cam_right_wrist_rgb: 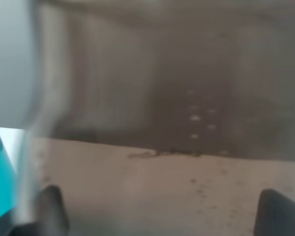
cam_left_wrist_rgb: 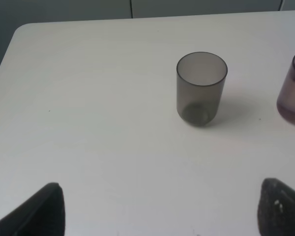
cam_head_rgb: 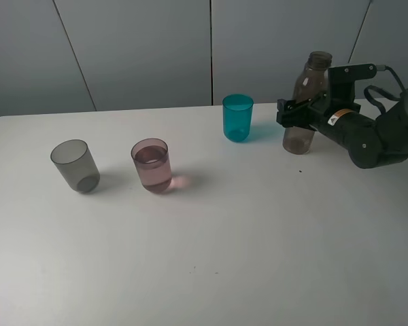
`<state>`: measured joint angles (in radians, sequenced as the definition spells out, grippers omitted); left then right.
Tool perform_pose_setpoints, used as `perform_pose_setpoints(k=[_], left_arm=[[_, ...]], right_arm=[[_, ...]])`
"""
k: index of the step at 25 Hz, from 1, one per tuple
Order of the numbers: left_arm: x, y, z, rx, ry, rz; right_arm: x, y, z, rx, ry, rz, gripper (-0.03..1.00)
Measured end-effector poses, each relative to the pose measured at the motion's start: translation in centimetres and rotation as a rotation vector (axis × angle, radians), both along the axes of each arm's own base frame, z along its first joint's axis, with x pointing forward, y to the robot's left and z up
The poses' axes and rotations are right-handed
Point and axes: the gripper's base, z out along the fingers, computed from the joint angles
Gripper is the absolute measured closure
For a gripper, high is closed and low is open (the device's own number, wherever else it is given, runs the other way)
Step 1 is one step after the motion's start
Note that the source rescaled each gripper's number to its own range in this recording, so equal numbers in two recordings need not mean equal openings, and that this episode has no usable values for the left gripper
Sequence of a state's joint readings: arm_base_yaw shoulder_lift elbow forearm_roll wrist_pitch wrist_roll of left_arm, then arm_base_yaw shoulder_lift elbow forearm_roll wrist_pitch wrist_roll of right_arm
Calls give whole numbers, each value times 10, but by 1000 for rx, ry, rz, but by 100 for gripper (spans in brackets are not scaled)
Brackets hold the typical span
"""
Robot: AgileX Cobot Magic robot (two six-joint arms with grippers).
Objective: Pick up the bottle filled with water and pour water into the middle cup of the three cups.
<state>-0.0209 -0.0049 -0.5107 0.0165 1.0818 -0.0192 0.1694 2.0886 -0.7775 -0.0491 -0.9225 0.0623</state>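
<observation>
The smoky brown bottle (cam_head_rgb: 307, 102) stands upright on the table at the back right, uncapped, with a little water at its bottom. My right gripper (cam_head_rgb: 294, 113) is around its middle. In the right wrist view the bottle (cam_right_wrist_rgb: 177, 123) fills the frame and the gripper (cam_right_wrist_rgb: 160, 189) has its jaws spread wide, one on each side of it. Of the three cups, the pink middle cup (cam_head_rgb: 151, 165) holds water, the smoky grey cup (cam_head_rgb: 75, 165) stands to its left and the teal cup (cam_head_rgb: 238, 117) stands just left of the bottle. My left gripper (cam_left_wrist_rgb: 163, 186) is open and empty, in front of the grey cup (cam_left_wrist_rgb: 200, 88).
The white table (cam_head_rgb: 211, 258) has its rounded left corner in the left wrist view (cam_left_wrist_rgb: 24, 34). A grey panelled wall (cam_head_rgb: 143, 47) stands behind the back edge. The pink cup's edge (cam_left_wrist_rgb: 294, 88) shows beside the grey cup.
</observation>
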Motion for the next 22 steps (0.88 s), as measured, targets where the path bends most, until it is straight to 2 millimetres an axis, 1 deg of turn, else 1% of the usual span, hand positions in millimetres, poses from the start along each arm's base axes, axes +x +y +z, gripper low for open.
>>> perform_pose_setpoints(k=[2,3,6,7,9,12,16,19,22], left_arm=[[0,0,0,0,0,0],[0,0,0,0,0,0],[0,0,0,0,0,0],[0,0,0,0,0,0],[0,0,0,0,0,0],[0,0,0,0,0,0],[0,0,0,-2,0,1],[0,0,0,-2,0,1],[0,0,0,-2,0,1]], right_arm=[[-3,0,-2,-3,6,6,32],[-6,0,-4,-6,18,9,26],[-17,-2,-6,-13,42,11,3],[-23,-3,-4,-21,49,9,-1],[-34,-7,-1,-34,61,-10,-2],[-59,-16,3,-41,107,-56,-3],[-88,-23,18,-41,168,-89,-3],[-101,-25,38,-38,199,-87,-3],[-112,-26,73,-22,150,-82,-3]])
